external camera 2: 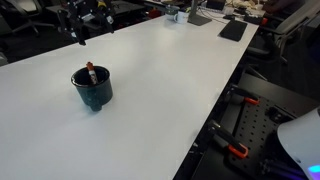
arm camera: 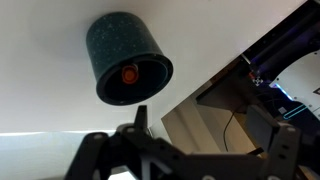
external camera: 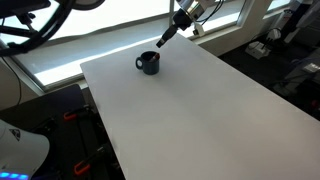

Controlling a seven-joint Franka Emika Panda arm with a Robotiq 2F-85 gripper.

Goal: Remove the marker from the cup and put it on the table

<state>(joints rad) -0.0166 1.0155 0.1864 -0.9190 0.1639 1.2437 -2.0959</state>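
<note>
The cup (external camera: 148,64) is a small dark mug standing upright on the white table (external camera: 200,110). It shows in both exterior views (external camera 2: 92,90) and at the top of the wrist view (arm camera: 128,55). The marker (external camera 2: 90,71) stands inside it, its reddish end poking just above the rim; in the wrist view its orange end (arm camera: 130,72) shows inside the cup's mouth. My gripper (external camera: 162,40) hangs in the air beyond the cup, apart from it and empty. In the wrist view its fingers (arm camera: 198,135) stand apart.
The table's (external camera 2: 170,90) edge runs close to a tan box-like surface (arm camera: 200,120) below it. Dark flat items (external camera 2: 232,30) lie at the table's far end. Orange-handled clamps (external camera 2: 237,152) and dark equipment sit beside the table. A bright window (external camera: 110,35) runs behind it.
</note>
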